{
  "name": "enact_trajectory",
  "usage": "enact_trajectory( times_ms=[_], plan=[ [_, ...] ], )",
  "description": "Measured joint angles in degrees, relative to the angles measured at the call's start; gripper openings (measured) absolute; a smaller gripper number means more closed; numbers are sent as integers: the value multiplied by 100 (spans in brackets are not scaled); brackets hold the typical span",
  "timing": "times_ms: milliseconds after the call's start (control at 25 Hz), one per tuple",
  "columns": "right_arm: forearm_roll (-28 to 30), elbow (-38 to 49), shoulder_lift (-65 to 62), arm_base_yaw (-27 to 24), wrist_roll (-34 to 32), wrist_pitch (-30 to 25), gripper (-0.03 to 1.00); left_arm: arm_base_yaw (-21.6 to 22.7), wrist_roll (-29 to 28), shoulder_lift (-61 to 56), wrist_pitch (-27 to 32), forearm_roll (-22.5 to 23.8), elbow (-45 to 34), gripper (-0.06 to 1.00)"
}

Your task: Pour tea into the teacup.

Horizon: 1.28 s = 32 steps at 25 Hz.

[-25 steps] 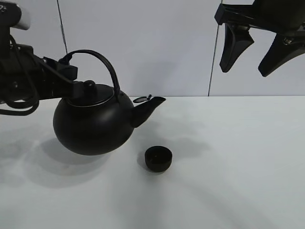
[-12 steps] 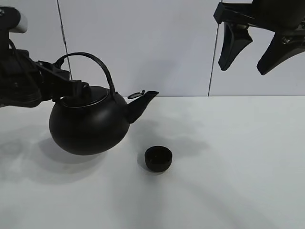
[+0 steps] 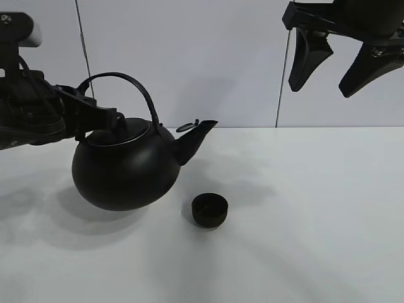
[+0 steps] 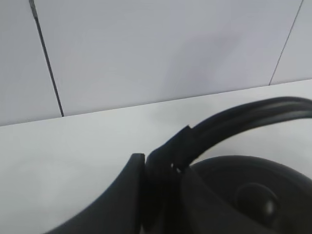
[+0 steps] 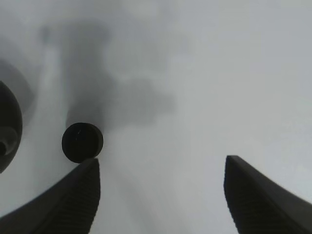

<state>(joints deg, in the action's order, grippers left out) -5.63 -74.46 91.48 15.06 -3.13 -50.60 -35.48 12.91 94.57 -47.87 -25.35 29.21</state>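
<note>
A: Where is the teacup (image 3: 209,210)?
B: On the white desk (image 3: 315,240), just beside the big black kettle (image 3: 123,170), lower than its spout (image 3: 192,142).
A: Who holds the kettle?
B: The left jaws pinch its handle (image 3: 136,85) tight. The right jaws hang wide apart, high up, holding nothing.

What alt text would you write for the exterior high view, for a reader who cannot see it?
The left end effector holds a round black kettle by its handle, with the spout pointing right, near a small black cup on a white table. The right end effector hangs open in the upper right corner, holding nothing.
</note>
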Motion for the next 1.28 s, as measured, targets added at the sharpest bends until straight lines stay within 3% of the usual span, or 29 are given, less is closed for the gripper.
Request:
enact_trajectory(
  times_ms=[440, 720, 1280],
  plan=[
    [-5, 0, 0, 0, 0, 43, 49, -18, 439, 573, -343, 117, 26, 11],
    [-5, 0, 0, 0, 0, 60, 49, -18, 685, 653, -582, 463, 26, 11],
    [-5, 0, 0, 0, 0, 70, 49, -18, 1362, 658, -602, 544, 64, 11]
  ],
)
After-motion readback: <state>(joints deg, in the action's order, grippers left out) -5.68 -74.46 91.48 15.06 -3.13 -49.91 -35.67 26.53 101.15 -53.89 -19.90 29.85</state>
